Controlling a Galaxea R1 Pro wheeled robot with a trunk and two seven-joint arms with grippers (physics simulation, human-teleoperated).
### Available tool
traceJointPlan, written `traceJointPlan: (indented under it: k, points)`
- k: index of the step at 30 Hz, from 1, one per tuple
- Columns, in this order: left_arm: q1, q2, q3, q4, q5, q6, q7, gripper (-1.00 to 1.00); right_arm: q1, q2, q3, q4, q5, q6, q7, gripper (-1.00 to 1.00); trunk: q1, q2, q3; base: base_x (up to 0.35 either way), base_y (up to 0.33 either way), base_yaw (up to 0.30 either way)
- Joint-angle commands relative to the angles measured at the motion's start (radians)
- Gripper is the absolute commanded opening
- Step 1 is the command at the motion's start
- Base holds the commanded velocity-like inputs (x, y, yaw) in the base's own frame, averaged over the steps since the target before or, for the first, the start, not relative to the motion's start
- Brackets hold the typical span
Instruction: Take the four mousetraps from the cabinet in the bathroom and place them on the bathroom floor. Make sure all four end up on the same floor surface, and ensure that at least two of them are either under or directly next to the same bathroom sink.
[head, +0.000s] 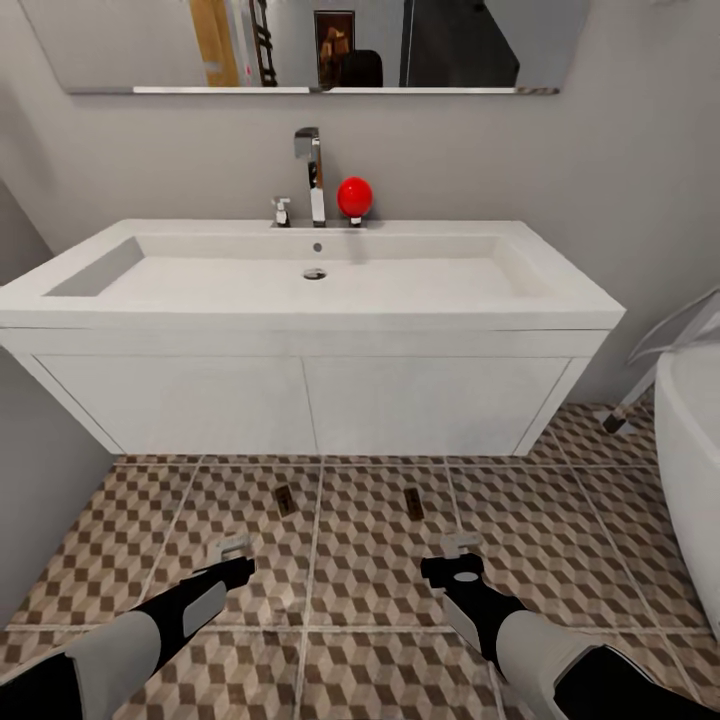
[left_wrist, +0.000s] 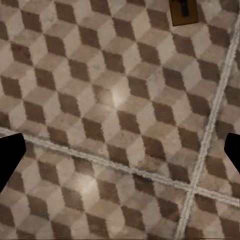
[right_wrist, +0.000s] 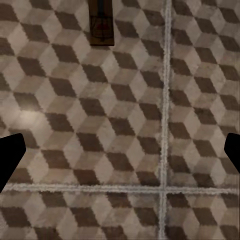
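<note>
Two mousetraps on the bathroom floor (head: 600, 560) just in front of the sink (head: 310, 290): left mousetrap (head: 285, 499) and right mousetrap (head: 413, 503), well apart, each on its own tile, near the vanity's front edge, not under it as far as can be told. Same traps at the frame edges of the wrist views, left one (left_wrist: 183, 12), right one (right_wrist: 101, 22), partly cropped. Left gripper (head: 232, 560) low over the tiles, jaws spread wide, nothing held; right gripper (head: 455, 558) likewise, jaws wide apart and empty, dark tips only at the wrist-view borders. Judged light, stiff, thin wooden plates, flat on the tile, so hard to get under; small metal parts likely fiddly and possibly sprung, best avoided. Best hold across the short edges of the plate, jaws coming straight down. Other two traps not seen here. Around: chrome tap (head: 312, 175) and red ball-like object (head: 355, 196) on the sink rim, mirror (head: 300, 45) above, white tub (head: 690, 470) at the right, grey wall at the left. Nothing between grippers and traps; tub rim close to the right arm's swing, vanity overhang limiting reach further in.
</note>
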Motion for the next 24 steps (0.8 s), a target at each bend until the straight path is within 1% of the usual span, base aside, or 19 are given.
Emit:
traceJointPlan:
  k: [1,8,15,21,24]
  points:
    - [0.000,0.000,-0.008,0.001,0.007,0.001,0.008,1.00,0.000,0.000,0.008,0.001,-0.011,-0.004,-0.003,1.00,-0.004,0.007,0.003,0.000,0.000,0.000]
    - [0.005,-0.003,-0.008,0.031,0.007,0.001,0.007,1.00,0.004,0.000,0.008,0.004,-0.011,-0.005,-0.003,1.00,-0.031,0.056,0.024,0.000,0.000,0.000]
    - [0.030,-0.003,-0.008,0.044,0.007,-0.001,0.006,1.00,0.022,-0.001,0.008,0.010,-0.013,-0.009,-0.003,1.00,-0.058,0.105,0.046,0.000,0.000,0.000]
    - [0.053,-0.003,-0.008,0.049,0.007,0.000,0.006,1.00,0.065,-0.001,0.008,0.012,-0.011,-0.031,-0.003,1.00,-0.081,0.147,0.065,0.000,0.000,0.000]
    - [0.079,-0.003,-0.008,0.050,0.007,0.000,0.007,1.00,0.092,-0.001,0.008,0.016,-0.011,-0.040,-0.004,1.00,-0.092,0.168,0.075,0.000,0.000,0.000]
